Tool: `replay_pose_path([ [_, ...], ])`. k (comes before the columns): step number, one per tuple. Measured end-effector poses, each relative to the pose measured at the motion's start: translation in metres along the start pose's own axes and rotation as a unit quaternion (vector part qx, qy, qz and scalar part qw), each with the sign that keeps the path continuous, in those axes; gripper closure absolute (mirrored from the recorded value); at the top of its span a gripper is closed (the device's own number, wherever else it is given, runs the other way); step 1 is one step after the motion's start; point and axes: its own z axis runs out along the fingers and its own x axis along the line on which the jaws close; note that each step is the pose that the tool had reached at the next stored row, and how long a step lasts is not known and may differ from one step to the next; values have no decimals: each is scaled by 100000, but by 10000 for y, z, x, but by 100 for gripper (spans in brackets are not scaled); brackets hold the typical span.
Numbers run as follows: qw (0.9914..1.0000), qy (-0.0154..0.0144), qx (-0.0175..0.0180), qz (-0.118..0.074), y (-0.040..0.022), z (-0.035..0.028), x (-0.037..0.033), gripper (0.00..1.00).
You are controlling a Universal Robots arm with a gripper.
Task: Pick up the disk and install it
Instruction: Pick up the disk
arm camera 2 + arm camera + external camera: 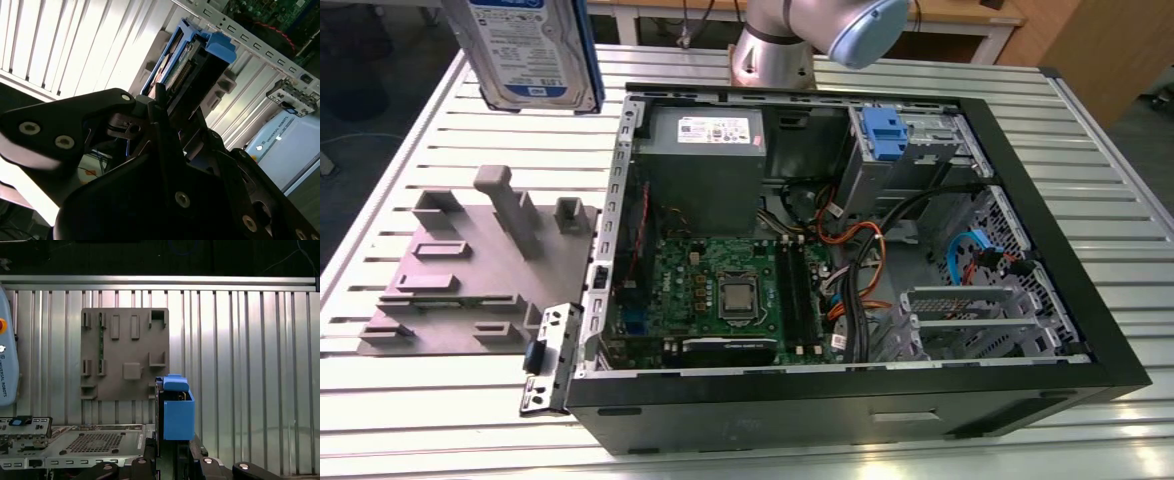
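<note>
The disk (534,50) hangs in the air above the slatted table, over the back corner at the exterior view's left, label facing the camera and a blue rail along its edge. In both wrist views it sticks out from my gripper: edge-on with its blue rail (177,410) in the first wrist view, and with its connector end up (185,65) in the second. My gripper (161,102) is shut on the disk, its black fingers (150,460) clamping both flat faces. The open computer case (854,395) lies beside it at the exterior view's right.
Inside the case are a grey power-supply box (700,150), a motherboard (720,285), loose cables and a drive bay (921,135) with a blue latch (881,128). A grey fixture plate (467,270) lies below the disk. The arm's base (774,55) stands behind the case.
</note>
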Motion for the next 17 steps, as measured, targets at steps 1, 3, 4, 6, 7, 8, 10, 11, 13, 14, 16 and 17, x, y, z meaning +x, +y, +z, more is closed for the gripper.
replay_pose_path([
  [1,100000,0,4,0,-38,0,-1,65],
  [3,100000,-3,4,-3,-119,-2,-3,65],
  [4,100000,2,1,-5,-161,-3,-4,65],
  [6,100000,-2,1,2,-245,-5,-6,65],
  [7,100000,-6,4,2,-283,-5,-7,65],
  [8,100000,-2,-2,-1,-320,-6,-8,65],
  [10,100000,1,-6,-1,-396,-8,-10,65],
  [11,100000,4,-10,-1,-437,-10,-11,65],
  [13,100000,-2,-9,-1,-524,-11,-13,65],
  [14,100000,-4,-10,1,-567,-11,-14,65],
  [16,100000,-1,-19,0,-657,-14,-16,65],
  [17,100000,0,-22,2,-700,-15,-17,65],
])
